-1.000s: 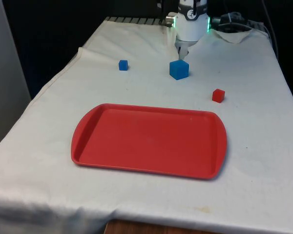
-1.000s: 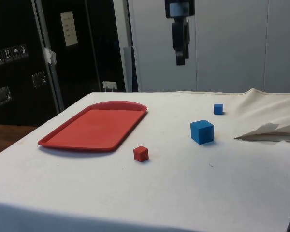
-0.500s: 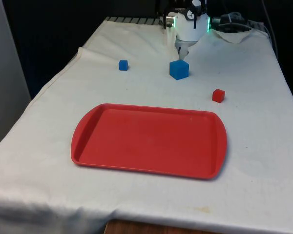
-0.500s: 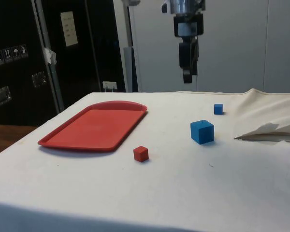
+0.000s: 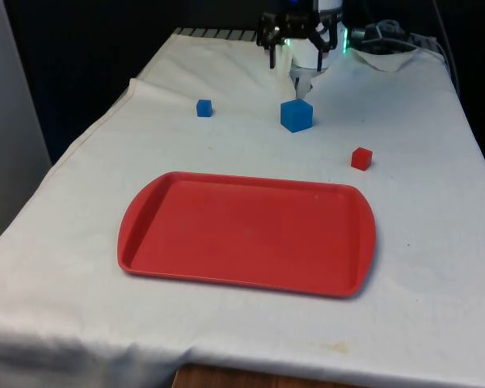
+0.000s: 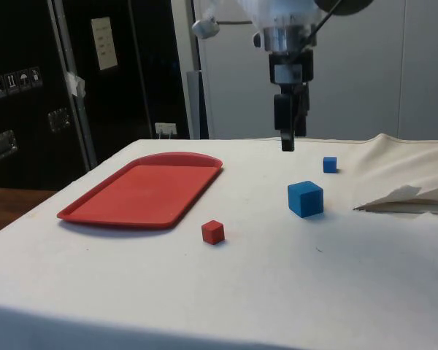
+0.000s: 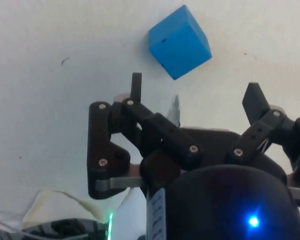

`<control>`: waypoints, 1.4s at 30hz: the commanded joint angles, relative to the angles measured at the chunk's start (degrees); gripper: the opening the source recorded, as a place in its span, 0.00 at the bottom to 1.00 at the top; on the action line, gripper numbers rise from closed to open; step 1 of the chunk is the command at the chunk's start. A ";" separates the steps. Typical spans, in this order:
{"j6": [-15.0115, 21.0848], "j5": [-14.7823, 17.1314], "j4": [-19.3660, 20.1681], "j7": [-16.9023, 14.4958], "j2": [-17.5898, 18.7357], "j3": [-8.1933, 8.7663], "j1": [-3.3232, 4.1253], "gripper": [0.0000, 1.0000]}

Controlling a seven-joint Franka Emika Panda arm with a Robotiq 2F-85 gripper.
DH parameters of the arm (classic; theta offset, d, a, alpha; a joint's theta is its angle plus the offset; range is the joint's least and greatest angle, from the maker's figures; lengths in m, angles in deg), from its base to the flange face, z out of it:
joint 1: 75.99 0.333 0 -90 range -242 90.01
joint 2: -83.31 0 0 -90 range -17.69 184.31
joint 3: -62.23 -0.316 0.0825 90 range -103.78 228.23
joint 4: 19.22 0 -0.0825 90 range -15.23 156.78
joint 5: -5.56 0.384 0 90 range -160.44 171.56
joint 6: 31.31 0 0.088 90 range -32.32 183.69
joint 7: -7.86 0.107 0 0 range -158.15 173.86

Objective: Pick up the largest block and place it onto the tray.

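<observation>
The largest block is a blue cube [image 5: 296,115] [image 6: 305,199] [image 7: 180,41] standing on the white cloth beyond the red tray [image 5: 246,234] [image 6: 142,189]. My gripper [image 5: 301,83] [image 6: 287,143] [image 7: 195,90] hangs in the air above the cloth, just past the cube on the robot's side and well above its top face. The fingers [image 7: 136,82] are spread wide, with nothing between them. The cube lies ahead of the fingertips, apart from both. The tray holds nothing.
A small blue cube [image 5: 204,107] [image 6: 330,164] sits to the front view's left of the large one. A small red cube [image 5: 361,158] [image 6: 213,232] lies between the large cube and the tray's far corner. Crumpled cloth [image 5: 388,56] [image 6: 405,197] bunches near the robot's base.
The gripper has come down steadily and moved closer to the large blue cube. The blocks and the tray have stayed where they were.
</observation>
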 commanded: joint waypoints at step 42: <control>23.84 -0.17 2.46 17.02 23.03 -0.06 0.52 1.00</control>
